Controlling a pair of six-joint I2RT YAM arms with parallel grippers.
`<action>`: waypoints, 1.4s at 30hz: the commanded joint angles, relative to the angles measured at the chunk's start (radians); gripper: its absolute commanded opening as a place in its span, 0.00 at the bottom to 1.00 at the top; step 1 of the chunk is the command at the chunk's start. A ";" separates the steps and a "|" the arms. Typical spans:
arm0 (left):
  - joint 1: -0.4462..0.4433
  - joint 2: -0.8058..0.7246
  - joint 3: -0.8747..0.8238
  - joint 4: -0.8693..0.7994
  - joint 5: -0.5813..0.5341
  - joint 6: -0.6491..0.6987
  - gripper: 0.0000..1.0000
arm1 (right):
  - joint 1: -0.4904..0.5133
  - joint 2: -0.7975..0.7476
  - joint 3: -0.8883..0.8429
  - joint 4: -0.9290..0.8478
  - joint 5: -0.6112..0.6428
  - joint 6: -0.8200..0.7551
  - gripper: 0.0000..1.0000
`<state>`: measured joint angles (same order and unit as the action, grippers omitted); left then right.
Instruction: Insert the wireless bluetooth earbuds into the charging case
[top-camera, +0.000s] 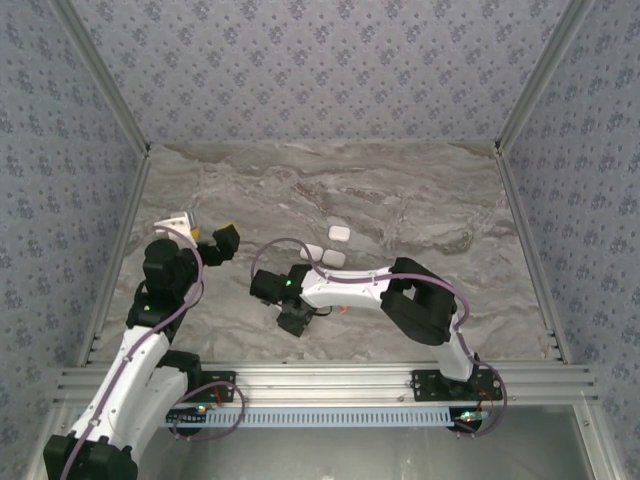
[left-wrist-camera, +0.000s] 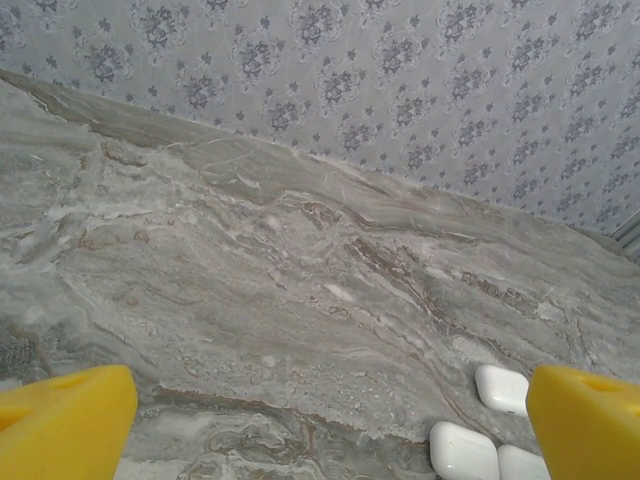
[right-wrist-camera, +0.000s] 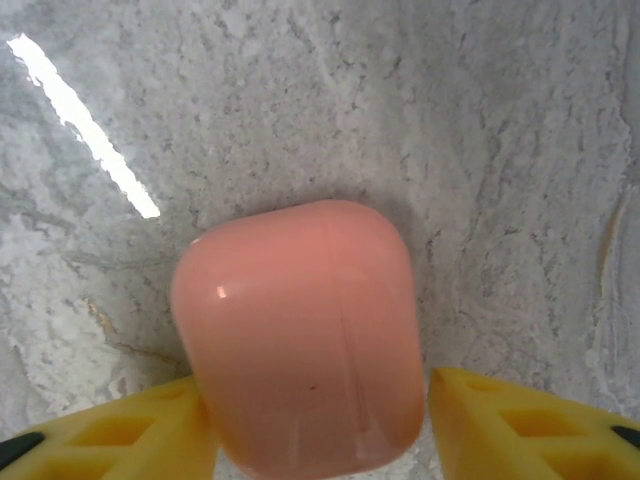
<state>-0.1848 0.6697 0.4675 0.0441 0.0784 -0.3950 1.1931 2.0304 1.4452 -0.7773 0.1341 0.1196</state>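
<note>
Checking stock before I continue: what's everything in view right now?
white cases: three, white, clustered mid-table
pink case: one, pink, between the right end effector's fingers
table: one, grey marble
walls: blue-grey patterned, around the table
left end effector: one, yellow fingers, open, at the table's left
right end effector: one, yellow fingers flanking the pink case; grip unclear

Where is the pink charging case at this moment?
In the right wrist view, the pink charging case lies low in the centre on the marble table, between the two yellow fingers of the right claw.
</note>
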 joint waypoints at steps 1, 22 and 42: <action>0.007 -0.002 -0.001 0.000 0.009 -0.017 0.99 | -0.012 0.020 0.015 0.006 -0.014 0.015 0.52; -0.058 0.269 0.230 0.033 0.485 -0.039 0.93 | -0.285 -0.620 -0.311 0.353 0.008 -0.174 0.40; -0.348 0.545 0.447 0.195 0.698 -0.058 0.79 | -0.393 -0.900 -0.438 0.563 -0.013 -0.533 0.40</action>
<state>-0.5140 1.1950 0.8749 0.1555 0.7231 -0.4294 0.7944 1.1240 1.0119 -0.2401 0.0948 -0.3569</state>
